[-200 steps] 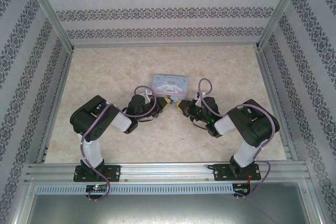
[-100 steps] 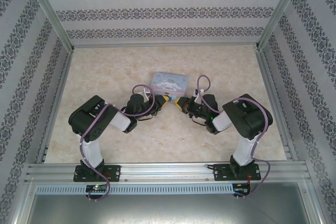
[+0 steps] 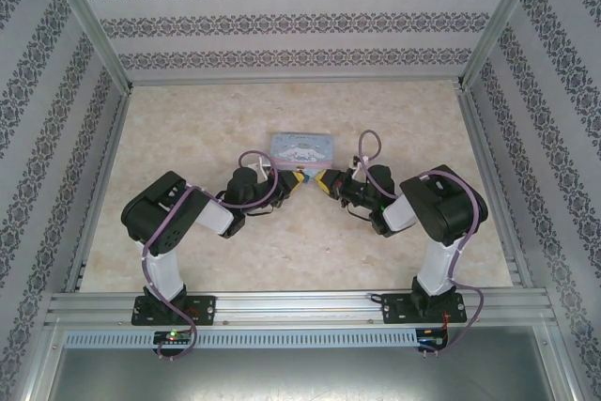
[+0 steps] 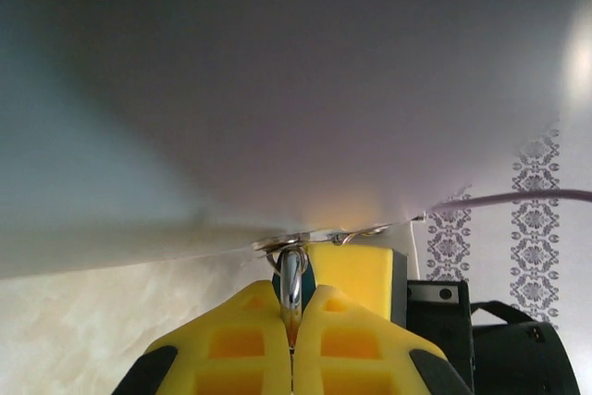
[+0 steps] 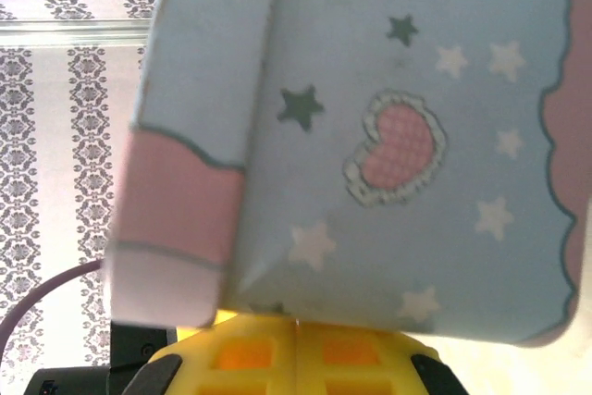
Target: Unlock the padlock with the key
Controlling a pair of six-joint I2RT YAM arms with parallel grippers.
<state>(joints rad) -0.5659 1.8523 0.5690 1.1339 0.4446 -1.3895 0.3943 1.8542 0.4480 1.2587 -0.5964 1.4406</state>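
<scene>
My left fingers point(image 4: 245, 335), yellow and ribbed, are pressed together on the thin silvery shackle of the tiny padlock point(image 4: 290, 277). The padlock stands upright between their tips, and a sliver of its bluish body shows beside the shackle. My right fingers point(image 5: 250, 353) are also closed tight, pad against pad; whether anything is pinched between them I cannot tell.

From above, both pairs meet tip to tip near the middle of the pale marbled counter point(image 3: 188, 129), the left at 9 o'clock of the right, almost touching. The pale blue rectangular cartoon tin point(image 3: 302, 148), printed with stars and a pink heart, sits just at 12 o'clock of that meeting point. In my left wrist view its blurred side looms close over the padlock, and one yellow right finger sits just at 3 o'clock of the shackle.
</scene>
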